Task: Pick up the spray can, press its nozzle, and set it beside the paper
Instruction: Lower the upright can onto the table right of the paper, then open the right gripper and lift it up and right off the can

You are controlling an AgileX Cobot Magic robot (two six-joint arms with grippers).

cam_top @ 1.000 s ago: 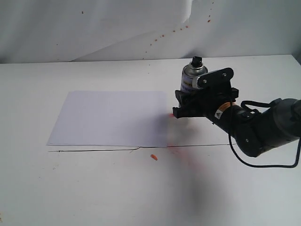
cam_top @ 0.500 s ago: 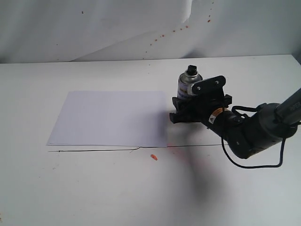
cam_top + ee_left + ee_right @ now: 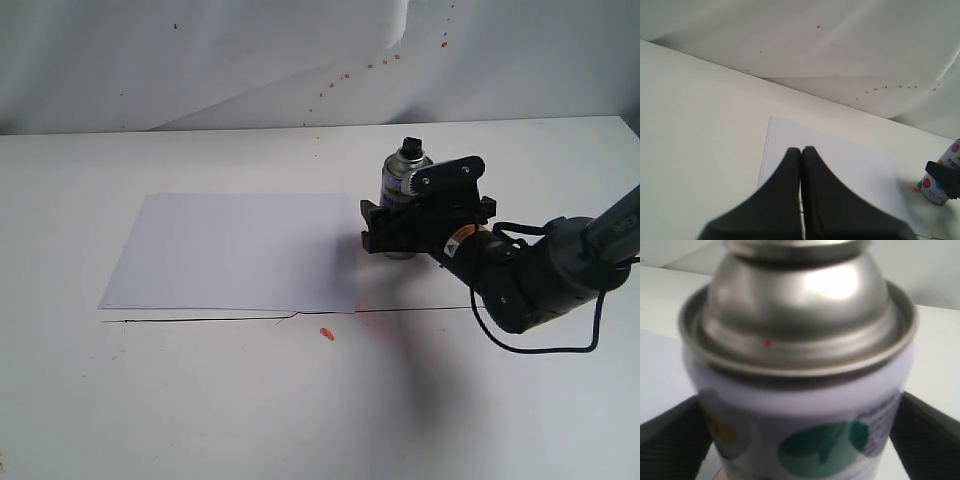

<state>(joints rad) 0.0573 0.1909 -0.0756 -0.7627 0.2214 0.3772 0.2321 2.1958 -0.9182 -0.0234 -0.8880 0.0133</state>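
Right: in the exterior view your right gripper (image 3: 388, 228) is clamped across the body of the spray can (image 3: 399, 178). The can stands upright just off the right edge of the paper (image 3: 235, 250). The claw hides whether its base touches the table (image 3: 300, 400). The black nozzle (image 3: 411, 148) stands clear above the claw.

In the left wrist view your left gripper (image 3: 801, 151) has its fingers pressed together on nothing, short of the paper and well apart from the can.

In the right wrist view the fingers (image 3: 670, 440) bear on both flanks of the can, below its silver domed shoulder.

Expect a stiff, smooth and probably light metal cylinder that could slip or twist in the claw. Grip it on the straight wall, never on the dome.
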